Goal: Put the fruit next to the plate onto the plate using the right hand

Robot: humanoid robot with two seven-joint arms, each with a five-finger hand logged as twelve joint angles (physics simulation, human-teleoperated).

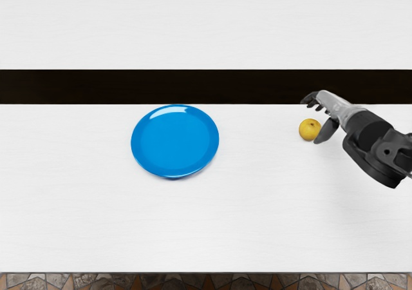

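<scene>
A small round yellow fruit lies on the white table, well to the right of a round blue plate that has nothing on it. My right hand comes in from the right edge and sits just right of the fruit. Its fingers are spread, with the thumb close beside the fruit, and nothing is grasped. I cannot tell if the thumb touches the fruit. The left arm does not show.
The white table stretches across the view, with a dark gap behind it and another white surface beyond. A patterned floor strip shows at the table's front edge.
</scene>
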